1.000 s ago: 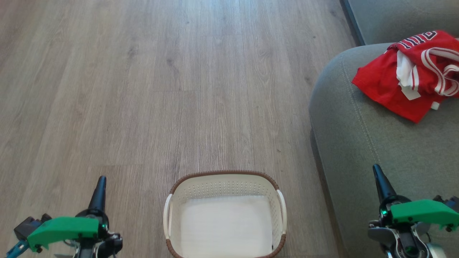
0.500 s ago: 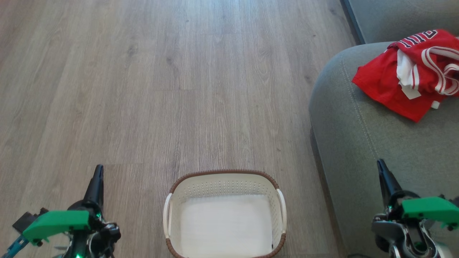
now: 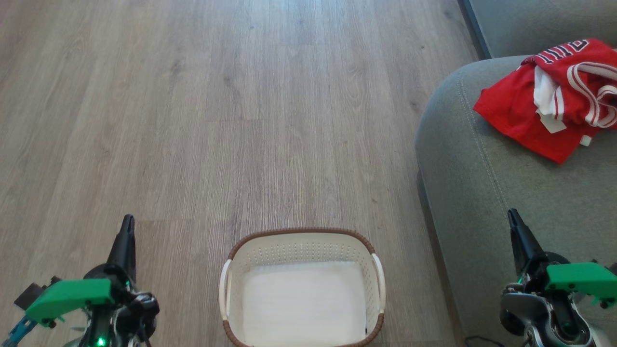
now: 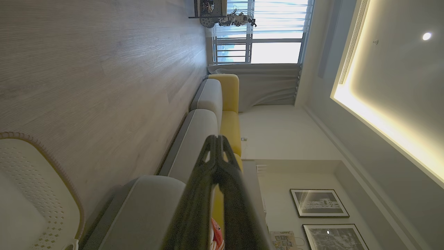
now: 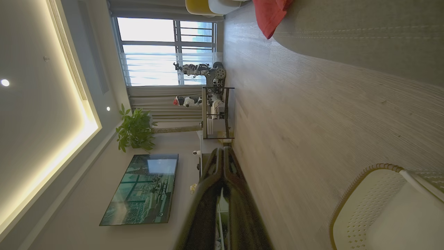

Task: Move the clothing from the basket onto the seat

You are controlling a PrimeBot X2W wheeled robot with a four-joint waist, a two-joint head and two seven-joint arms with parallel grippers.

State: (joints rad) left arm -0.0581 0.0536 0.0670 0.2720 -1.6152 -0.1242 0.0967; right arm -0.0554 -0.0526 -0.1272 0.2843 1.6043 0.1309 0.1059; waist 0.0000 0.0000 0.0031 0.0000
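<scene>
The red clothing (image 3: pixel 554 99) with white stripes and dark lettering lies crumpled on the grey-green seat (image 3: pixel 491 193) at the upper right; a red corner of it (image 5: pixel 269 15) shows in the right wrist view. The white basket (image 3: pixel 301 246) with its brown rim stands on the floor at the bottom middle, nothing inside it; parts of it appear as the basket (image 4: pixel 34 180) in the left wrist view and the basket (image 5: pixel 374 201) in the right wrist view. My left gripper (image 3: pixel 127 222) is shut over the floor left of the basket. My right gripper (image 3: pixel 512 214) is shut over the seat's front part.
Wood-look floor (image 3: pixel 241 120) stretches ahead and to the left. A second sofa section (image 3: pixel 530 19) sits behind the seat. The wrist views show a window, a yellow cushion (image 4: pixel 229 104), a potted plant (image 5: pixel 135 130), a television (image 5: pixel 142 189) and a shelf with another robot (image 5: pixel 213 100).
Both grippers have drifted outward and slightly up the head view, the left one leftward, the right one rightward. Basket and clothing stay put.
</scene>
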